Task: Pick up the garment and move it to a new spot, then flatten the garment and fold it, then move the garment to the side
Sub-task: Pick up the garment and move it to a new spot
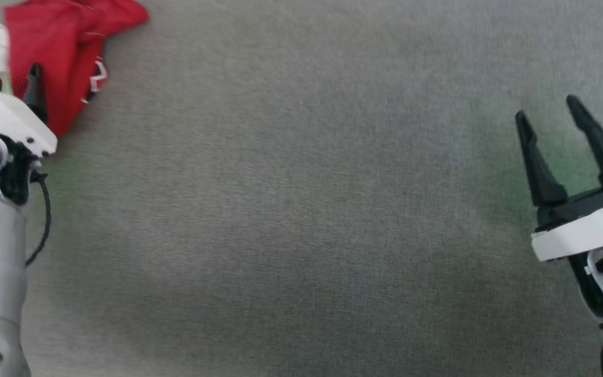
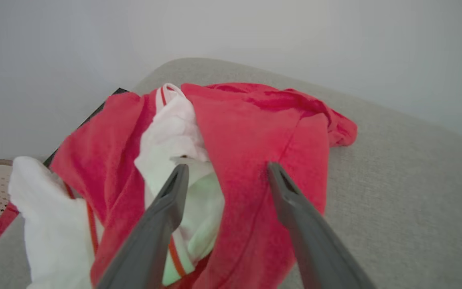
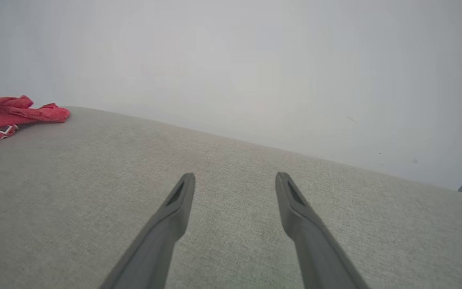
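On the grey fabric surface (image 1: 301, 209) the garment (image 1: 66, 47) lies crumpled far left, its white sleeve clearest in the left wrist view, before the left gripper (image 2: 227, 166), spread wide and empty, while the right gripper (image 1: 546, 107) hovers open, well apart.

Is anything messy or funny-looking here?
Yes. The garment is scrunched in a heap at the far left corner of the grey surface, not flat. One white sleeve flops toward the edge. The left gripper is open right at it.

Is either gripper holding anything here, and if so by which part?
Nothing is held. The left gripper is open over the crumpled garment, not closed on it; the right gripper is open above the grey surface.
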Available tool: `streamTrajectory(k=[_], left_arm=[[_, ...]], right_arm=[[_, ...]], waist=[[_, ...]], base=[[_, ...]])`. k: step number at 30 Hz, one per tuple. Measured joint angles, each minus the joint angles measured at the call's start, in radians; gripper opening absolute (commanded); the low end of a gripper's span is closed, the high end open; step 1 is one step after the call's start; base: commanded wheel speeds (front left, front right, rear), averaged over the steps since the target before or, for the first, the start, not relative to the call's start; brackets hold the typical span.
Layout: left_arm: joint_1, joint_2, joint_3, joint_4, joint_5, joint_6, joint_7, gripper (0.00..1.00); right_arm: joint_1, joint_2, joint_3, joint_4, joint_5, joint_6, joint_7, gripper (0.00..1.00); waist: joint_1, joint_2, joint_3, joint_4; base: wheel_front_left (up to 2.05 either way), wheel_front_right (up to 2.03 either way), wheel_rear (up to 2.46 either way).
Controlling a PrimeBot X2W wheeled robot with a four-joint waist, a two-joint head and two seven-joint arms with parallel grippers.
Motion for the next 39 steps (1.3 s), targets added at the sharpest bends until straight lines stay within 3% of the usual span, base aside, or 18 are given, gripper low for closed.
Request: streamTrajectory(k=[10, 19, 20, 29, 39], left_arm=[[-0.153, 0.027, -0.014, 0.21, -0.005, 0.073, 0.199, 1.0], [-0.221, 0.036, -0.025, 0.24, -0.013, 0.103, 0.371, 1.0], [-0.222, 0.037, -0.025, 0.24, -0.014, 0.1, 0.375, 0.0], [-0.223, 0.041, -0.055, 0.258, -0.005, 0.054, 0.315, 0.0], [-0.31, 0.09, -0.134, 0.201, 0.058, 0.003, 0.189, 0.0]], right_arm=[[-0.016, -0.028, -0.016, -0.081, -0.001, 0.0, 0.044, 1.0], [-0.018, -0.036, -0.028, -0.15, -0.008, 0.0, 0.076, 1.0], [-0.019, -0.035, -0.029, -0.152, -0.008, 0.0, 0.077, 1.0], [-0.02, -0.016, -0.045, -0.142, -0.01, 0.0, 0.07, 1.0], [0.01, 0.033, -0.068, -0.088, -0.008, 0.0, 0.036, 1.0]], waist=[[0.0, 0.0, 0.095, -0.04], [0.0, 0.0001, 0.133, -0.051], [0.0, 0.0001, 0.134, -0.051], [0.0, 0.0, 0.103, -0.035], [0.0, 0.0, -0.027, 0.001]], base=[[0.0, 0.0, 0.0], [0.0, 0.0, 0.0], [0.0, 0.0, 0.0], [0.0, 0.0, 0.0], [0.0, 0.0, 0.0]])
